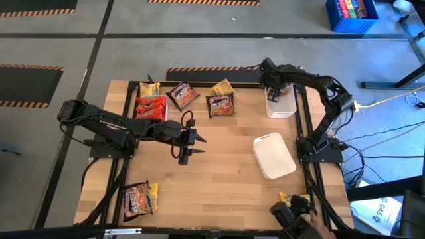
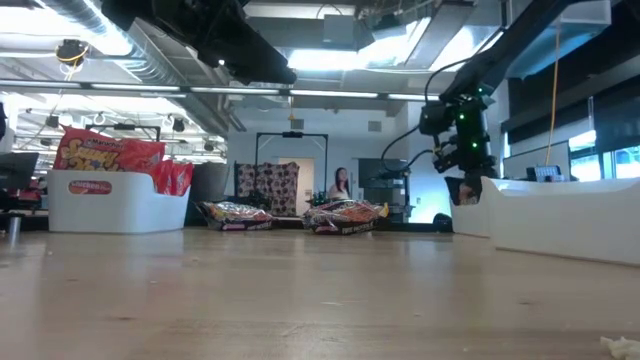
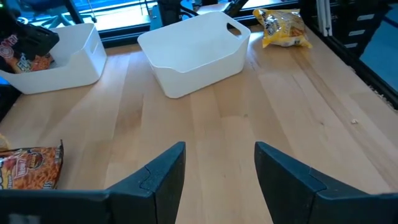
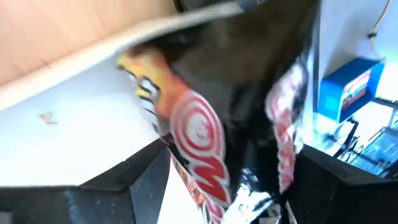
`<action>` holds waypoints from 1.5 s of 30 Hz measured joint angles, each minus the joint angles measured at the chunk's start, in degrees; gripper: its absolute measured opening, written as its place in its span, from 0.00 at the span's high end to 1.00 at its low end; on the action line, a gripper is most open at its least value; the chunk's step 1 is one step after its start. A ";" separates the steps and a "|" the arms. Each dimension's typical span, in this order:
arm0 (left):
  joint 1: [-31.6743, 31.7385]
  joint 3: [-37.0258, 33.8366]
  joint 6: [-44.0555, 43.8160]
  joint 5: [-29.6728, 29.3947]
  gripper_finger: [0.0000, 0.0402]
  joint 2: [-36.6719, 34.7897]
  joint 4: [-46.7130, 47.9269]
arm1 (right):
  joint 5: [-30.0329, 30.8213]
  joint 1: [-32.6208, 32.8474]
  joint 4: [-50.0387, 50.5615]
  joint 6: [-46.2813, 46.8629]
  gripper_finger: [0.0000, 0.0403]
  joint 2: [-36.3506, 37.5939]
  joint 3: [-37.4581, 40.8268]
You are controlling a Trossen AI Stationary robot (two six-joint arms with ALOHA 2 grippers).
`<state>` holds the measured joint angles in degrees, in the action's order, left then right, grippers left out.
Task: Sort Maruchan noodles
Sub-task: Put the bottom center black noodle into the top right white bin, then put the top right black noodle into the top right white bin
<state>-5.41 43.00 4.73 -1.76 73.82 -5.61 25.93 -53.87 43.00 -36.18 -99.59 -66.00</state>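
Observation:
My right gripper [image 1: 272, 89] hangs over the far white tray [image 1: 287, 109] at the table's right, open. A dark brown-black packet [image 4: 236, 118] with a red emblem stands blurred between its spread fingers, above the tray's floor. My left gripper [image 1: 194, 149] hovers open over bare wood at mid-table [image 3: 217, 168], touching nothing. Loose packets lie flat along the far edge: yellow [image 1: 149, 88], dark [image 1: 182, 95], yellow [image 1: 224, 87] and dark [image 1: 220, 105]. Two more packets [image 1: 138, 199] sit near the near-left corner, and a yellow one [image 1: 289, 198] near the right edge. My right gripper: the dark packet's side edges [image 4: 186, 155] stand close to both fingers, with its face toward the wrist camera. I cannot tell whether the fingers touch it. It hangs upright over the tray's floor.
A second white tray [image 1: 273, 156] stands on the right half, nearer than the first. In the low view a white tray [image 2: 110, 205] on the left holds red-orange packets. Black frame rails [image 1: 302, 119] run along the table's sides. A dark object [image 1: 295, 219] reaches in at the near-right corner.

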 joint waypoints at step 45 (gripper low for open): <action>-0.54 -1.16 -8.01 -16.71 0.54 2.46 -1.09 | -26.30 27.35 -37.07 34.80 0.36 11.00 11.99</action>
<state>-5.94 41.85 -3.28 -18.47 76.28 -6.70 -0.37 -26.52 5.93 -1.38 -88.59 -54.00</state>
